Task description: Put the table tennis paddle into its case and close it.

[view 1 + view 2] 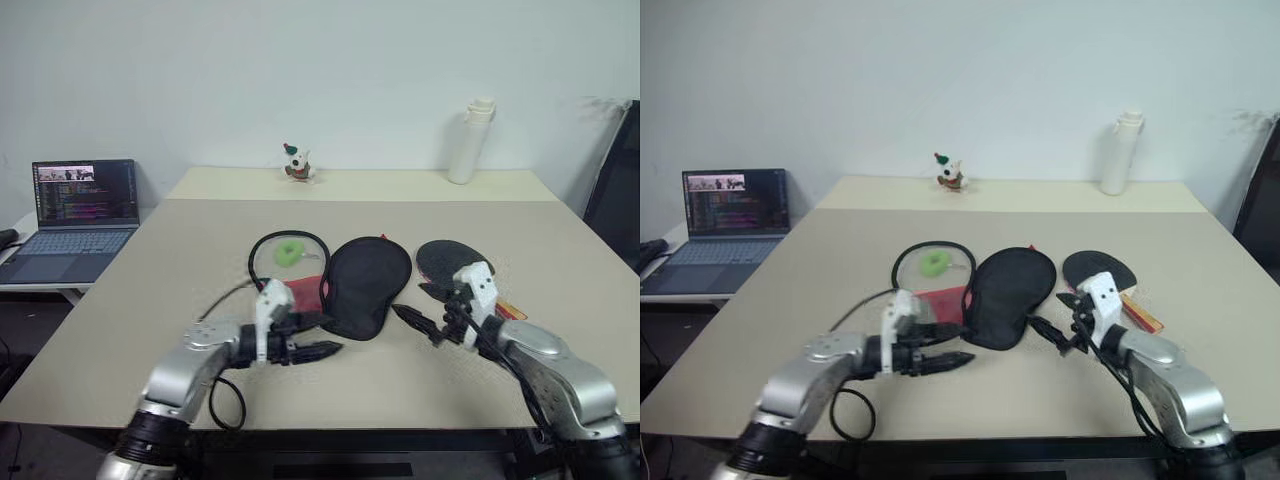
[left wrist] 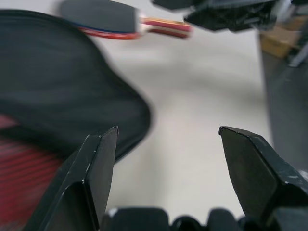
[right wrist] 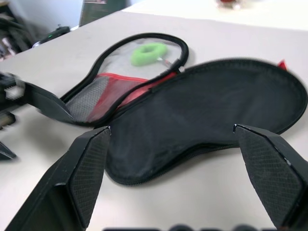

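Note:
The case lies unzipped and spread open in the middle of the table. Its black half lies flat on the right, and its red and mesh half lies on the left. The table tennis paddle rests black face up just right of the case, with its handle partly hidden under my right wrist. My left gripper is open at the near left edge of the case, holding nothing. My right gripper is open just off the case's near right edge, empty, pointing at the black half.
A green ring lies in the left half of the case. A black cable loops near the table's front edge by my left arm. A laptop stands at far left, with a small toy and a white bottle at the back.

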